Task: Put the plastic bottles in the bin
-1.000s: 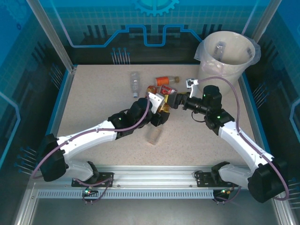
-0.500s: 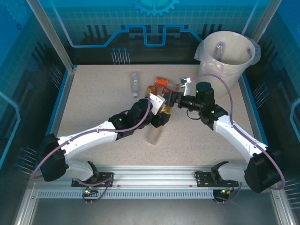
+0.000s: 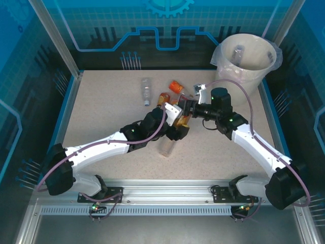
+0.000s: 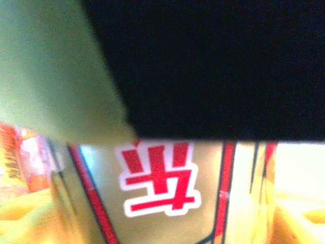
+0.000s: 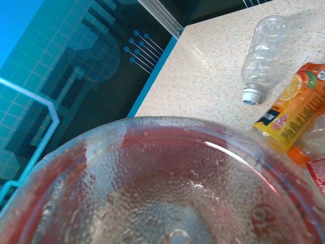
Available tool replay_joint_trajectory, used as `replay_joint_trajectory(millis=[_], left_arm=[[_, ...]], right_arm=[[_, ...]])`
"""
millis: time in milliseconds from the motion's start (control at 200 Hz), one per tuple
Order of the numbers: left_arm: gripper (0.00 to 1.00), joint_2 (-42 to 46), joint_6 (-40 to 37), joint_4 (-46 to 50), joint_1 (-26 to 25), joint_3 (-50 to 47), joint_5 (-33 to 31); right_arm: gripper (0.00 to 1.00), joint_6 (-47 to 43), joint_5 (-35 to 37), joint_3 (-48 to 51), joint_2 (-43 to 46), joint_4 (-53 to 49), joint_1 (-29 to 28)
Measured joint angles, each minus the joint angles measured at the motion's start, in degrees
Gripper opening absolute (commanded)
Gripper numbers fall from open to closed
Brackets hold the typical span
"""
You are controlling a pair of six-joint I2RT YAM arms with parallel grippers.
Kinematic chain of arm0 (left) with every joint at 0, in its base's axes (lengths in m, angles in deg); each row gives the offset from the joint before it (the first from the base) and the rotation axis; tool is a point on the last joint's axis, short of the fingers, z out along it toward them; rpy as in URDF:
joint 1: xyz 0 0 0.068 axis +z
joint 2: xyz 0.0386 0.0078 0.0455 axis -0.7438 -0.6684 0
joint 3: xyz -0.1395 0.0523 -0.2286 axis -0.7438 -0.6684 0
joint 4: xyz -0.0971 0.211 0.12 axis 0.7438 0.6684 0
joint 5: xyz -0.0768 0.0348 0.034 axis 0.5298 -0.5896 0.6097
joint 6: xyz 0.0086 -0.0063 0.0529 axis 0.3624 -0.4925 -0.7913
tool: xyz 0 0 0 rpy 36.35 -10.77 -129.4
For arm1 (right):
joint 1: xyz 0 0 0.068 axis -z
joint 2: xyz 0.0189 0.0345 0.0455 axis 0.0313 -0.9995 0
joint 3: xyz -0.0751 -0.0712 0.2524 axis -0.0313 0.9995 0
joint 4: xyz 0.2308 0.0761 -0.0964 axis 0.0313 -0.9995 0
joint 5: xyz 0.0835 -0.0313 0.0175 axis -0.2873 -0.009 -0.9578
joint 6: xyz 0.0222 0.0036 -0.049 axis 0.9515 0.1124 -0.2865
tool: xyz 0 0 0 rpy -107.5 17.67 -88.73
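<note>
Blue-walled speckled surface (image 3: 101, 117): left jaws and right jaws met at the bottles (image 3: 175, 87) mid-surface, apparently picking one, the left more than half open, the right's opening impossible to tell. Next needed: a firm grip, then a carry to the far-right bin (image 3: 238, 79).

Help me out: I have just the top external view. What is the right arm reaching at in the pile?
Observer: On the right wrist view, the dimpled base of a clear red-tinted bottle sits right against the camera.
Operator: And the left arm's side?
Observer: Left wrist view: a yellow label with a red printed character, very close and blurred.
Operator: The lone clear bottle beyond the pile?
Observer: It looks empty, with its white cap on.
</note>
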State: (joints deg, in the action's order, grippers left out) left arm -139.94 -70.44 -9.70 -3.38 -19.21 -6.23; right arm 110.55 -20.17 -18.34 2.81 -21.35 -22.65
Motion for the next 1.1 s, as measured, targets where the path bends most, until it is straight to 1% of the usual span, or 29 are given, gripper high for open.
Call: replay_joint_trajectory(millis=[40,175,280,380,460,615,830,1100], left_arm=[[0.99,0.0,0.09,-0.11,0.11,0.0,-0.07],[0.99,0.83,1.4,-2.71,0.98,-1.42,0.24],[0.99,3.98,3.15,-5.99,1.73,-4.9,1.09],[0.99,8.39,5.42,-7.13,4.85,-8.13,0.44],[0.99,11.41,7.43,-7.56,7.52,-10.01,-1.6],[0.99,14.49,11.96,-7.85,10.56,-12.63,-5.09],[0.99,15.06,17.55,-5.99,13.0,-14.23,-8.87],[0.99,15.08,19.65,-3.5,13.16,-14.23,-10.93]], right_arm=[[0.54,-0.37,0.76,0.0,0.48,-0.76,0.04],[0.53,-2.03,5.09,-0.39,2.36,-4.7,0.63],[0.52,-4.04,9.99,-2.56,3.04,-8.48,1.18],[0.51,-6.56,14.84,-4.81,4.0,-13.07,3.45],[0.51,-8.37,18.18,-6.32,4.55,-15.8,5.64],[0.51,-12.28,23.78,-9.84,4.5,-20.28,8.35],[0.51,-18.18,30.29,-16.81,2.36,-22.73,10.73],[0.5,-25.11,35.54,-28.98,-4.79,-23.52,12.81]])
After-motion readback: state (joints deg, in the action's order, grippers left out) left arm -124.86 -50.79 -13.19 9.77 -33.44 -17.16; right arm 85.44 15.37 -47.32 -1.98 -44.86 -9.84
